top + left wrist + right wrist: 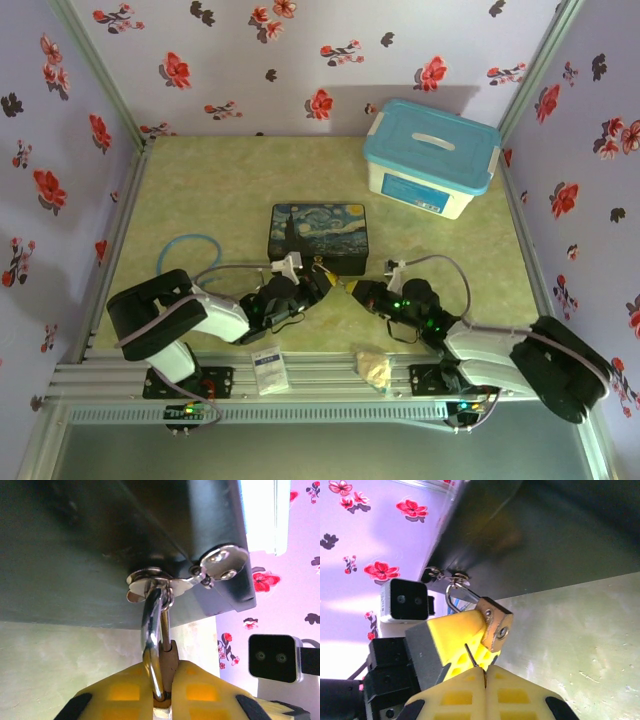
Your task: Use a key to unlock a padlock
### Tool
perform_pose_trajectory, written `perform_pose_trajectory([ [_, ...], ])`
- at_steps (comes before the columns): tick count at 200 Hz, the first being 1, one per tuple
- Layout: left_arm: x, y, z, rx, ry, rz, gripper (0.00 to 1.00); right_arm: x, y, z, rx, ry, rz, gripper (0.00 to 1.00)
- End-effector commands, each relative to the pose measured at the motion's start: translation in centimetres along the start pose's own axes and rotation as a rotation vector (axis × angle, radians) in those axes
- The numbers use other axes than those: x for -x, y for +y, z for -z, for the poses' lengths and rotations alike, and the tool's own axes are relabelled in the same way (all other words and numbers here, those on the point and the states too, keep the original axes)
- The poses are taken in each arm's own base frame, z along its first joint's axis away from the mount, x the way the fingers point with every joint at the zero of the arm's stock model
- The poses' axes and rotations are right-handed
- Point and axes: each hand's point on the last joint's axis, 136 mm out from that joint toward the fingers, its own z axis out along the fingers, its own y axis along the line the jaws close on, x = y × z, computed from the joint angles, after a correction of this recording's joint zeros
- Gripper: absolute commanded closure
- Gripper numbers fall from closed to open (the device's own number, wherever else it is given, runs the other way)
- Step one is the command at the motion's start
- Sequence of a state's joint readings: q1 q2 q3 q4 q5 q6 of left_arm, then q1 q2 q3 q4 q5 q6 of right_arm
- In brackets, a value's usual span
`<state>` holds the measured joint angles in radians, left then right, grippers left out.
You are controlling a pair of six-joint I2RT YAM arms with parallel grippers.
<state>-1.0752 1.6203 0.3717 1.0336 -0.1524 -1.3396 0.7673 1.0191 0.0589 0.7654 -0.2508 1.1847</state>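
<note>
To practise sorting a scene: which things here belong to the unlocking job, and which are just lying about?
Job: padlock, key, left gripper, right gripper, starry-night tin.
Lying about: blue-lidded box, blue tubing, white packet, beige wad.

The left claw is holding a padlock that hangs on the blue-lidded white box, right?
Not quite: the padlock held by the left gripper hangs from the clasp of the starry-night tin, as the left wrist and top views show.

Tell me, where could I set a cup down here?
Bare table behind and left of the tin, and right of it, in front of the lidded box. Crowded at the tin's near side, around the padlock.
</note>
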Motion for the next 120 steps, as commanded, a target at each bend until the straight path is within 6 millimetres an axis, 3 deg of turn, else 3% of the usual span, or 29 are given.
perform_pose_trajectory([
  [1, 0.7, -2.4, 0.1, -0.1, -0.024, 0.029, 1.0, 0.1, -1.5, 0.2, -0.08, 0.0, 0.014, 1.0],
  [17, 0.9, -2.8, 0.2, -0.11, -0.028, 0.035, 1.0, -0.2, -1.7, -0.2, -0.097, 0.026, 0.016, 1.0],
  [50, 0.9, -3.1, 0.3, -0.125, -0.03, 0.062, 1.0, 0.8, 0.6, -1.2, 0.004, -0.007, 0.008, 1.0],
  [120, 0.9, -3.4, 0.4, -0.137, -0.026, 0.068, 1.0, 1.4, 1.3, -1.6, 0.024, -0.025, 0.015, 1.0],
])
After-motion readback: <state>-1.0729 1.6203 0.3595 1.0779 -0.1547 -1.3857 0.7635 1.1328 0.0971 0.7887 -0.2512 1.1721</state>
